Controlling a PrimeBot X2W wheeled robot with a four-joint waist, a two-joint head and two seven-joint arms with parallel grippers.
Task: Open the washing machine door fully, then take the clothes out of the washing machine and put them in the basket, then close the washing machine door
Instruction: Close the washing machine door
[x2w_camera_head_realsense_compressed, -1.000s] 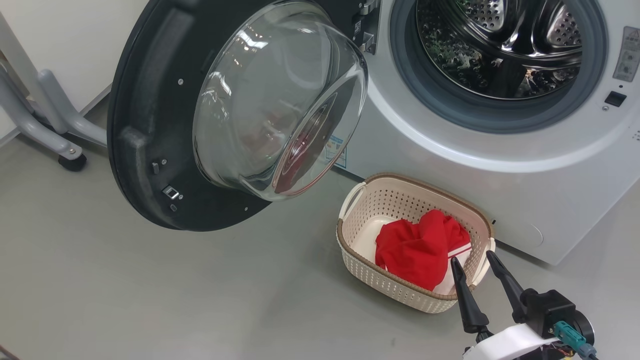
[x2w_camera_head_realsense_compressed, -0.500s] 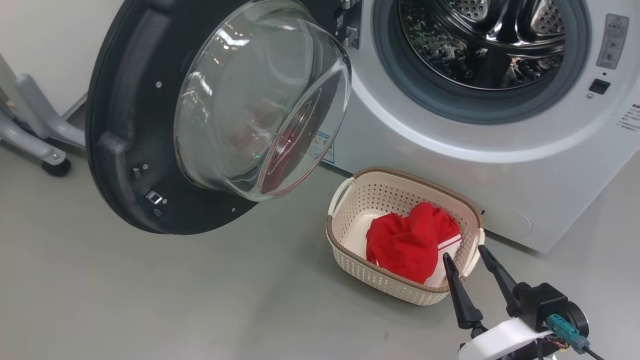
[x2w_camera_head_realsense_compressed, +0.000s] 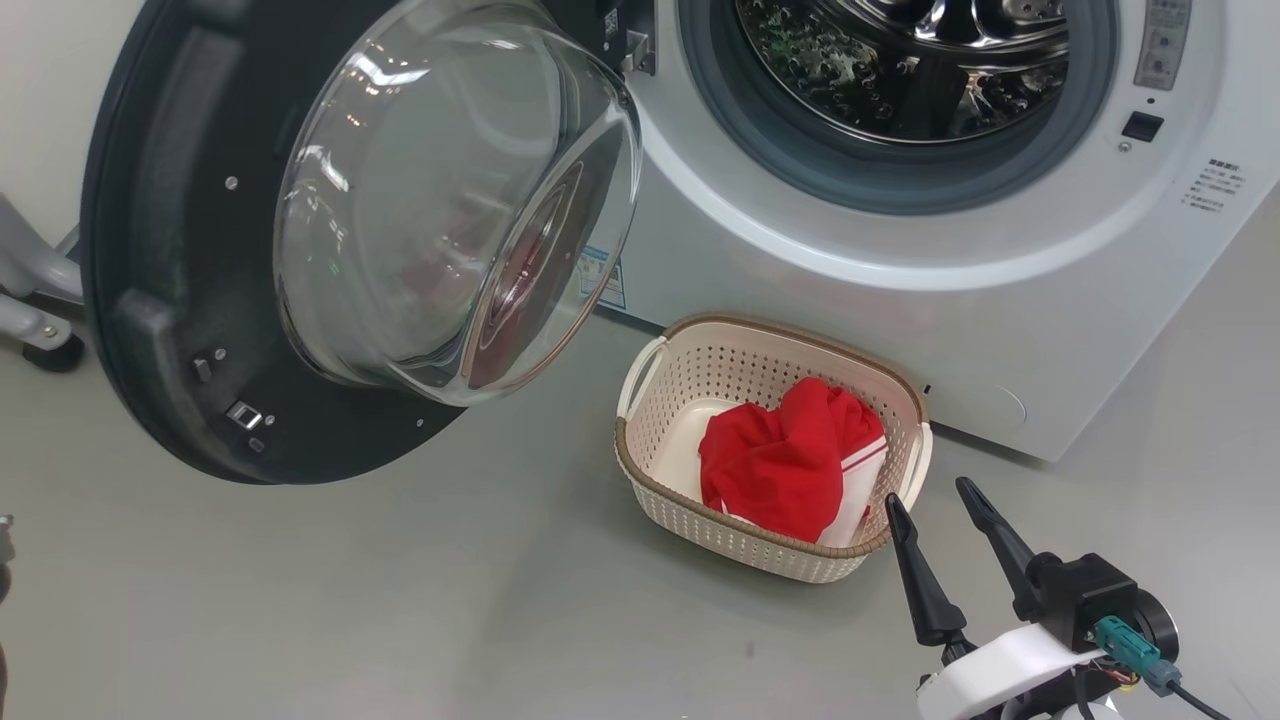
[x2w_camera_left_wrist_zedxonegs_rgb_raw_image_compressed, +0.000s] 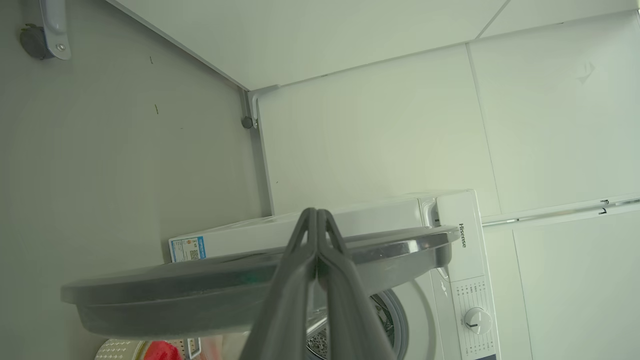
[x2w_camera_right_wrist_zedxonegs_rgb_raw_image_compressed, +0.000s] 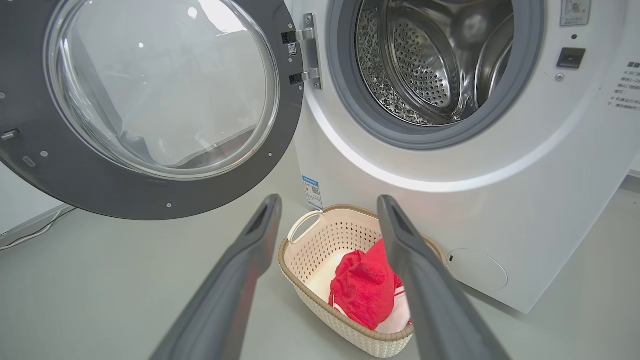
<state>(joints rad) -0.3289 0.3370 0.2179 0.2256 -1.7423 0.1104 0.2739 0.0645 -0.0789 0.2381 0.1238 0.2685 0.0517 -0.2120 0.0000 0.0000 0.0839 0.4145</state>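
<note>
The washing machine door (x2w_camera_head_realsense_compressed: 180, 300) stands swung open to the left, its glass bowl bulging toward me. The washing machine (x2w_camera_head_realsense_compressed: 800, 250) shows a bare steel drum (x2w_camera_head_realsense_compressed: 900, 60). The cream basket (x2w_camera_head_realsense_compressed: 690, 520) sits on the floor under the opening, with the red clothes (x2w_camera_head_realsense_compressed: 780, 460) heaped inside. My right gripper (x2w_camera_head_realsense_compressed: 928, 492) hovers open just right of the basket, nothing between its fingers; the right wrist view frames the clothes (x2w_camera_right_wrist_zedxonegs_rgb_raw_image_compressed: 365, 290) between them. My left gripper (x2w_camera_left_wrist_zedxonegs_rgb_raw_image_compressed: 317, 212) is shut and empty, pointing at the door's edge (x2w_camera_left_wrist_zedxonegs_rgb_raw_image_compressed: 200, 280); contact cannot be told.
A grey stand leg with a castor (x2w_camera_head_realsense_compressed: 40, 330) sits behind the door at the far left, against the white wall. Grey floor stretches in front of the door and basket. The door's rim hangs low over the floor on the left.
The whole head picture has slid left and up, so the camera has moved. Door, basket and clothes keep their places relative to each other. The right gripper stays open.
</note>
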